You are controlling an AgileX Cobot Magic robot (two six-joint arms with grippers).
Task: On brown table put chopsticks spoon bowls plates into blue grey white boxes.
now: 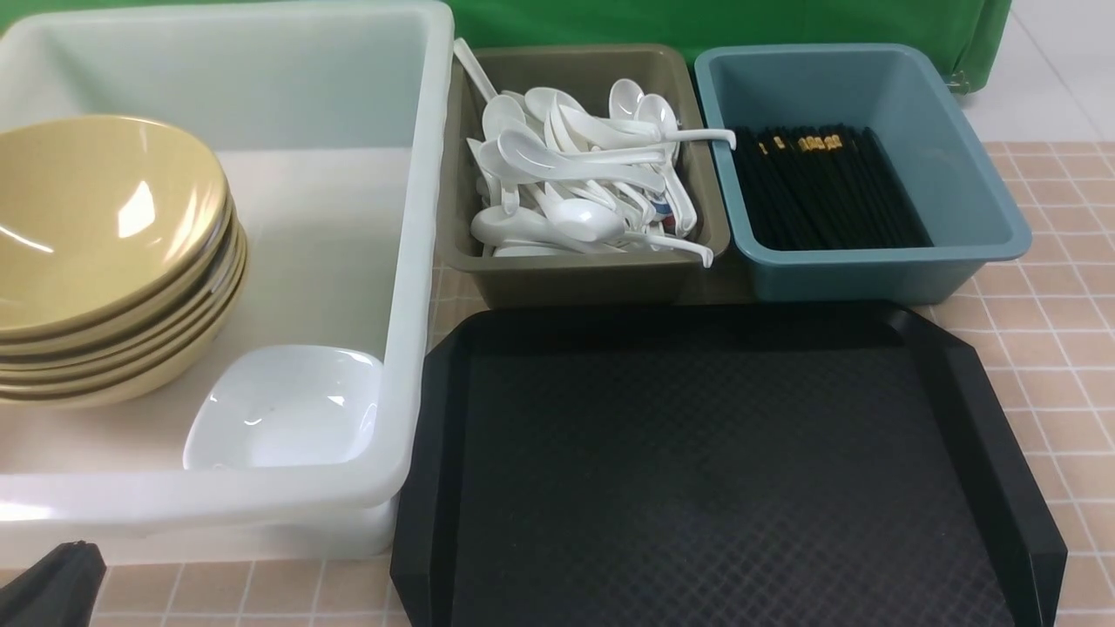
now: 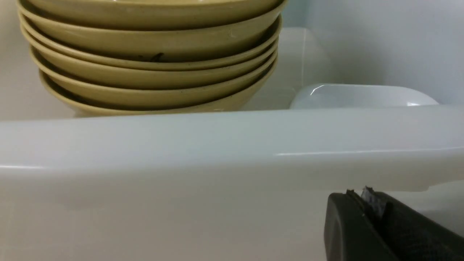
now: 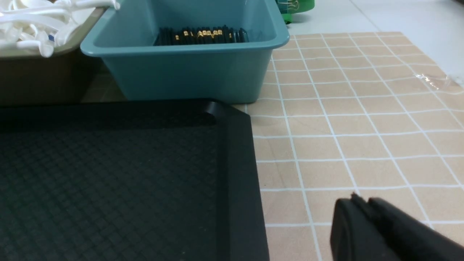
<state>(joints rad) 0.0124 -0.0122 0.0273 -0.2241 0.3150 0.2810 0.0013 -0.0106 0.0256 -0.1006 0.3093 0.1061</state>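
Across the black tray (image 1: pixel 723 470) nothing remains to sort, bowls (image 1: pixel 104 261) and plate (image 1: pixel 283 409) sitting in the white box (image 1: pixel 418 261), so both empty claws, left (image 2: pixel 366 197) and right (image 3: pixel 360 203), fingers together, should retreat without nudging boxes.

sitting low at the near left corner of the front view, left gripper (image 1: pixel 52 583), only a dark tip of it showing. in its own wrist view, left gripper (image 2: pixel 366 197) keeping both black fingers pressed together, holding nothing. right gripper (image 3: pixel 360 203) appearing only in the right wrist view, fingers lying almost together with a thin seam between, gripping nothing. arms themselves staying out of sight.
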